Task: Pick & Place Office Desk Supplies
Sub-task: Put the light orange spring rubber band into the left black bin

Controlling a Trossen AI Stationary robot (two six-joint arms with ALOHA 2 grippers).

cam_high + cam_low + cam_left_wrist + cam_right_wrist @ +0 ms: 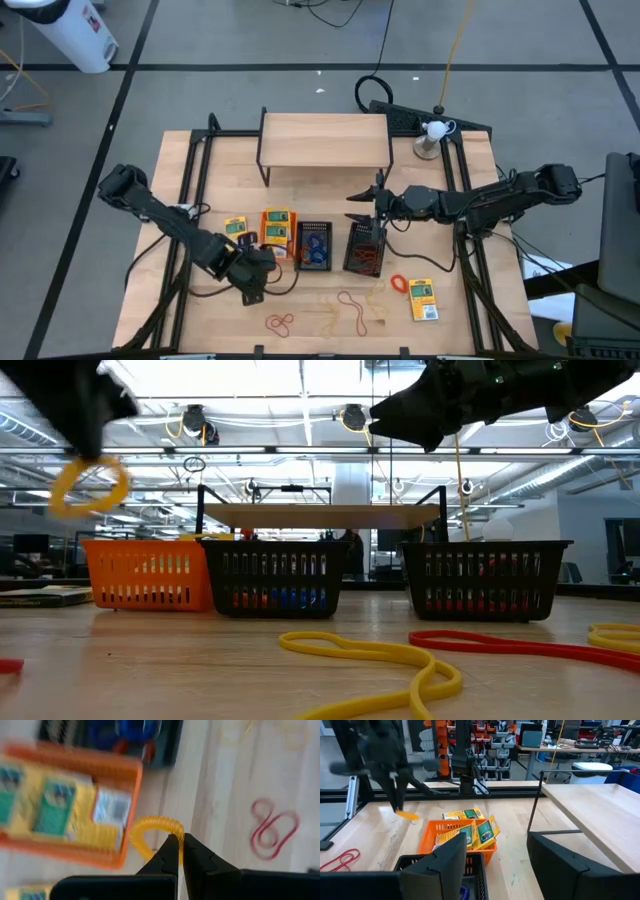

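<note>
An orange bin (277, 229) holds yellow-and-green packs; one pack (236, 227) lies beside it, another (423, 300) lies far right. Two black bins (314, 246) hold bands: blue in one, red in the other (364, 248). A yellow band (151, 831) hangs pinched in the left tool (180, 851). Red (279, 322), tan (353, 308) and orange (398, 284) loops lie on the table (470, 310).

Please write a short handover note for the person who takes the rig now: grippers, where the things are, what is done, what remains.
Left gripper: shut on a yellow rubber band, lifted above the table beside the orange bin.
Right gripper: open, empty, above the right black bin.
Done: packs lie in the orange bin; blue bands are in the middle black bin, red ones in the right black bin.
Left: one pack beside the orange bin, another pack near the right edge, and loose red, orange and tan bands on the front of the table.
</note>
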